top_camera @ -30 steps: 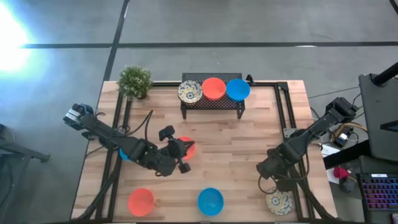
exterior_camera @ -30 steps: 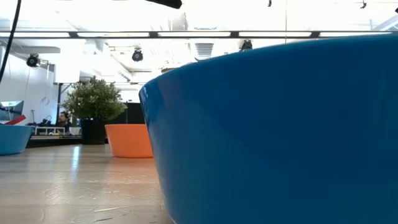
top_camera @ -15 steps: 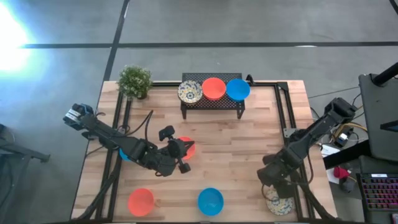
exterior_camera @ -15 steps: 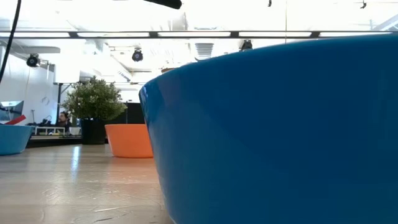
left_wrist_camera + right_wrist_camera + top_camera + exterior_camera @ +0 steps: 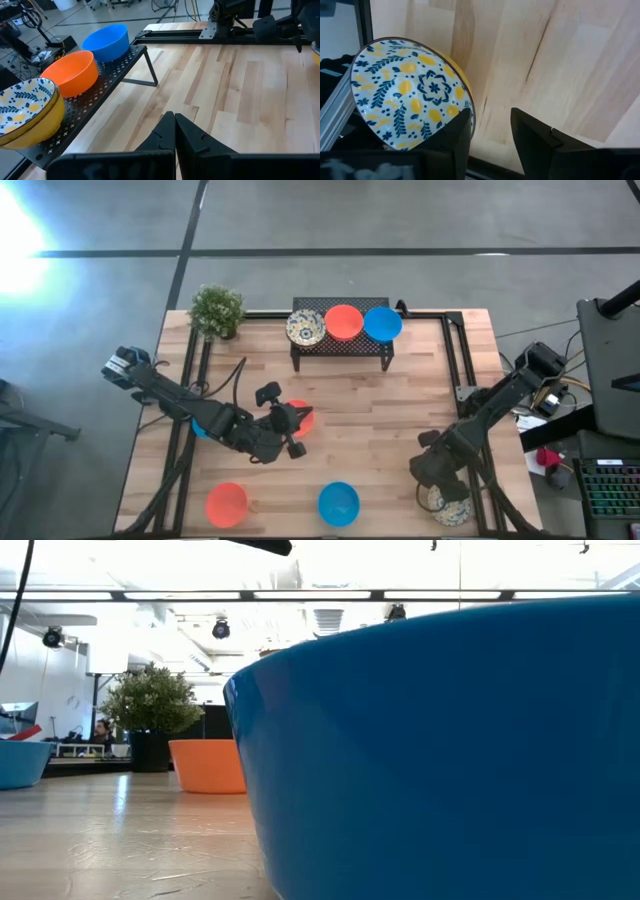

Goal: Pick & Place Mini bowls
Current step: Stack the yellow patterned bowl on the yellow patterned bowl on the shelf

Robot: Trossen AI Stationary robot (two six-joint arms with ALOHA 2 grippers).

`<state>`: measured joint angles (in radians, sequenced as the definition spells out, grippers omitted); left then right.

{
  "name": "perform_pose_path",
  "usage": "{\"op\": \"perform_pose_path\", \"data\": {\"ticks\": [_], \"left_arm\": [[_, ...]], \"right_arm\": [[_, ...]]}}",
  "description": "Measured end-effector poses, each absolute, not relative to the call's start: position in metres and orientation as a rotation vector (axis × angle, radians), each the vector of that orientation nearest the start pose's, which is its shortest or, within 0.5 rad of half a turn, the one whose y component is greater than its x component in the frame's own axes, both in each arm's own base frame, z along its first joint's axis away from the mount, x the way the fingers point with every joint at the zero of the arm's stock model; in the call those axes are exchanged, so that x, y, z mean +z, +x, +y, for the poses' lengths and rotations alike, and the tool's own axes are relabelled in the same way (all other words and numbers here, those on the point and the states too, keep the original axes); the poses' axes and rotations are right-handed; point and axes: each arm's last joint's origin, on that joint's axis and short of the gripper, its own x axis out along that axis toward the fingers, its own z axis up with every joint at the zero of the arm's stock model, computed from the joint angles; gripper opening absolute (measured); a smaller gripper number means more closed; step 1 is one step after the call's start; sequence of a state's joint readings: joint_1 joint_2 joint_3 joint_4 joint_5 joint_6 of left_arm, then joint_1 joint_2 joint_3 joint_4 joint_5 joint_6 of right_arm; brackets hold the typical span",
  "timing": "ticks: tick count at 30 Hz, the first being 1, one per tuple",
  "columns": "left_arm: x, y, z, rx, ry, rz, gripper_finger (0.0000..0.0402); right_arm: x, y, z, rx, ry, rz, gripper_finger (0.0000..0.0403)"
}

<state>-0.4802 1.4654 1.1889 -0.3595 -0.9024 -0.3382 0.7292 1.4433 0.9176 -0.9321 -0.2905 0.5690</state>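
Near the left front of the wooden surface (image 5: 400, 410), an orange-red bowl (image 5: 227, 504) alone; beside it toward the middle, a blue bowl (image 5: 338, 503) at the near edge, filling most of the low view. Left of centre, the left gripper (image 5: 290, 428) high over the boards with fingers pressed together, holding nothing, partly covering another orange-red bowl (image 5: 302, 416); a blue bowl (image 5: 200, 427) half hidden under that arm. At the far left corner, a small potted plant (image 5: 217, 311). At far centre, a black mesh rack (image 5: 342, 345) carrying three bowls in a row: patterned cream bowl (image 5: 305, 328), orange-red rack bowl (image 5: 343, 322), blue rack bowl (image 5: 382, 324). At the near right corner, the right gripper (image 5: 490, 132) spread apart, fingers astride the rim of a tilted patterned bowl (image 5: 407, 92), not clamped on it
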Motion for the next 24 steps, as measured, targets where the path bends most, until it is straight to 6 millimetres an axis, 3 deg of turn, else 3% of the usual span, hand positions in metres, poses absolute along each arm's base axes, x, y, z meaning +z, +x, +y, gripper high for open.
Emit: {"op": "perform_pose_path", "data": {"ticks": [10,24], "left_arm": [[0.306,0.288,-0.125,0.468,0.076,0.420,0.0000],[0.306,0.288,-0.125,0.456,0.072,0.424,0.0000]], "right_arm": [[0.197,0.175,0.170,0.418,0.122,1.629,0.0130],[0.175,0.170,0.170,0.454,0.133,1.592,0.0134]]}}
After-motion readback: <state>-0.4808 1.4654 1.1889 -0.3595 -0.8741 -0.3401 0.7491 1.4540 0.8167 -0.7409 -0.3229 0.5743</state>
